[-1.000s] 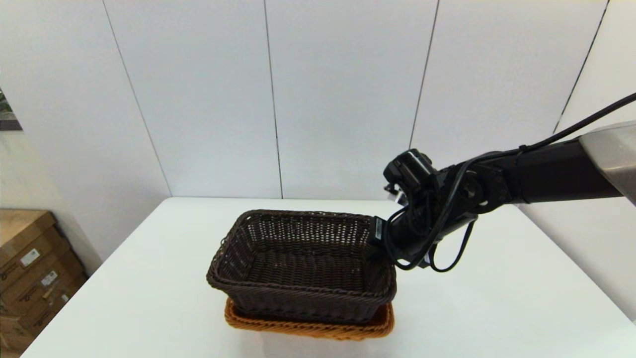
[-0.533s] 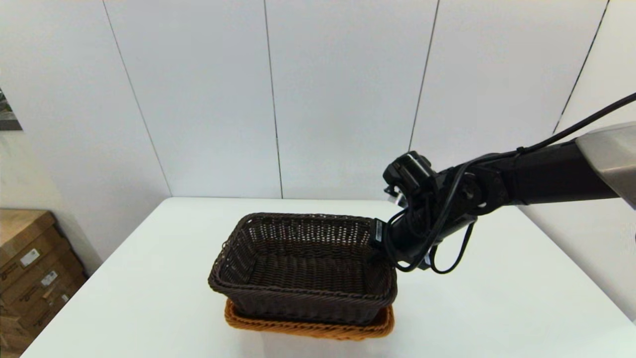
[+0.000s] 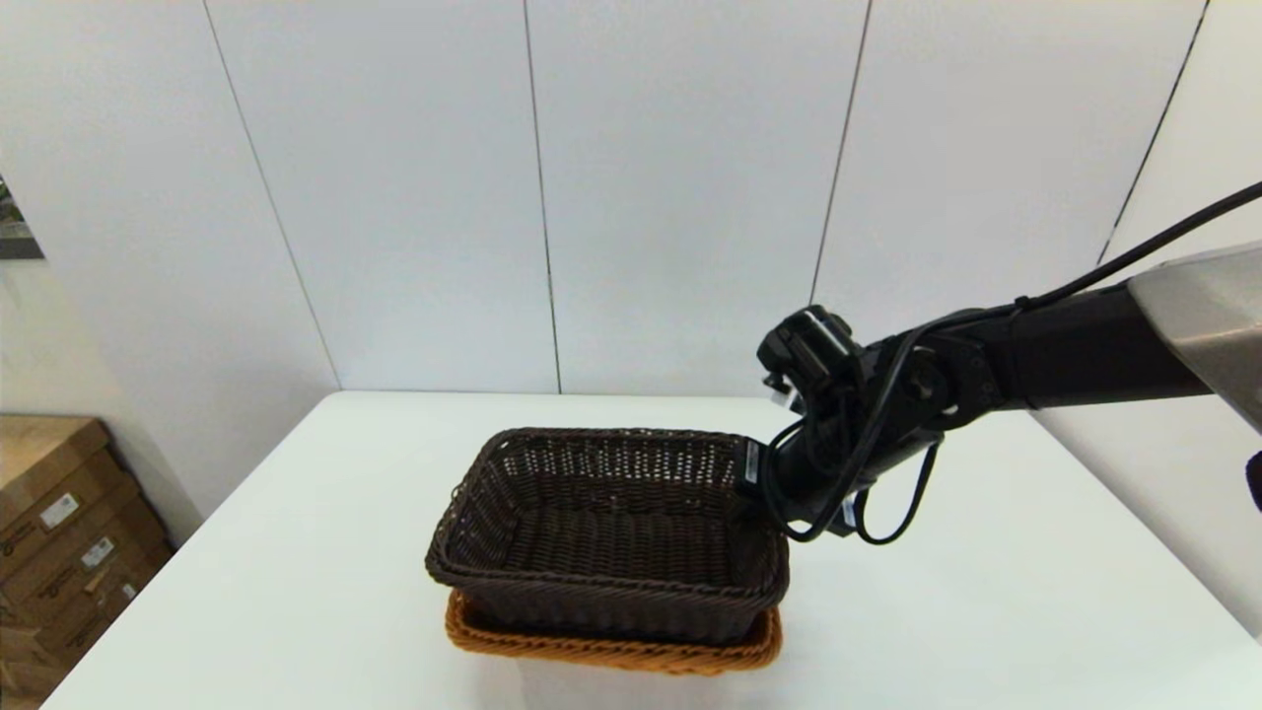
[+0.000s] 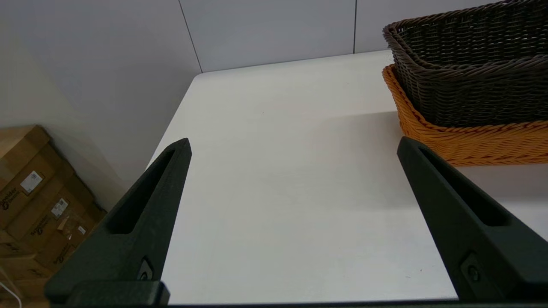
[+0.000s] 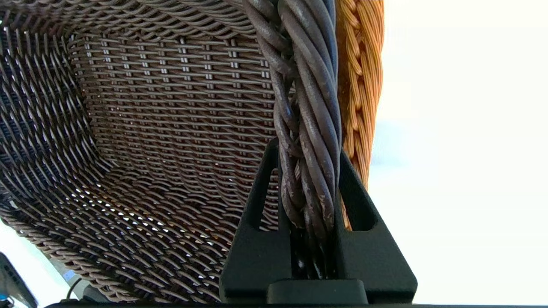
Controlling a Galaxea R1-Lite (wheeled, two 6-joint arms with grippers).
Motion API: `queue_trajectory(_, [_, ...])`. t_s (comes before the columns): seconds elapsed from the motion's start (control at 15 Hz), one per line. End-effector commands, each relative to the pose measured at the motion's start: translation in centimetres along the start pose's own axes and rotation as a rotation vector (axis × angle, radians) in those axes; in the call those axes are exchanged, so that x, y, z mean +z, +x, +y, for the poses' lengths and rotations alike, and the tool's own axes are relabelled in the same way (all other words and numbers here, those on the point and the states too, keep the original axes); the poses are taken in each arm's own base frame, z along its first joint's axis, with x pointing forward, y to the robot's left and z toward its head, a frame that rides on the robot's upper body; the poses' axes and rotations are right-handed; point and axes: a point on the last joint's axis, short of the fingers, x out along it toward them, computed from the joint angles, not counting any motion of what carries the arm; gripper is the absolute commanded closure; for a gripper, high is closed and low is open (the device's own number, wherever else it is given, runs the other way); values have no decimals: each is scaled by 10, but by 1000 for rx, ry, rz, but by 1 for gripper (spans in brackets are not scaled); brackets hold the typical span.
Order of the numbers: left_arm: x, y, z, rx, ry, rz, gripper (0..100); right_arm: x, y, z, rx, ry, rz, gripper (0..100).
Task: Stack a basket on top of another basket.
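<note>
The dark brown basket (image 3: 611, 537) sits partly nested in the orange-tan basket (image 3: 611, 651) at the table's front centre, its rim standing well above the orange rim. My right gripper (image 3: 754, 488) is shut on the dark basket's braided right rim (image 5: 306, 128), one finger inside the wall and one outside. The orange basket's rim (image 5: 357, 85) runs just beside it. My left gripper (image 4: 293, 145) stands open above bare table to the left of the baskets (image 4: 466, 77), holding nothing.
The white table (image 3: 986, 592) spreads to both sides of the baskets. Cardboard boxes (image 3: 59, 532) stand on the floor past the table's left edge. A panelled wall rises behind the far edge.
The dark basket's left end has sunk lower into the orange basket and now sits more level. The right gripper stays shut on the rim, slightly lower.
</note>
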Motion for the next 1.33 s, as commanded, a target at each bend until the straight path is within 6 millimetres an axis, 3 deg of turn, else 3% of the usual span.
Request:
queue_trajectory(0.07, [0, 0, 0, -1, 1, -2, 0, -2, 2, 0, -17, 4, -2, 0])
queue_trajectory(0.33, [0, 0, 0, -1, 1, -2, 0, -1, -1, 0, -20, 8, -18, 0])
queue_trajectory(0.47, [0, 0, 0, 1, 1, 0, 0, 7, -15, 2, -51, 4, -113, 0])
queue_trajectory(0.67, [0, 0, 0, -1, 1, 1, 0, 20, -54, 4, -99, -116, -292, 0])
queue_trajectory(0.93, [0, 0, 0, -1, 1, 0, 0, 20, -105, 5, -230, -376, -539, 0])
queue_trajectory(1.07, [0, 0, 0, -1, 1, 1, 0, 8, -135, 5, -218, -475, -663, 0])
queue_trajectory(1.33, [0, 0, 0, -1, 1, 0, 0, -54, -204, -18, -67, -641, -857, 0])
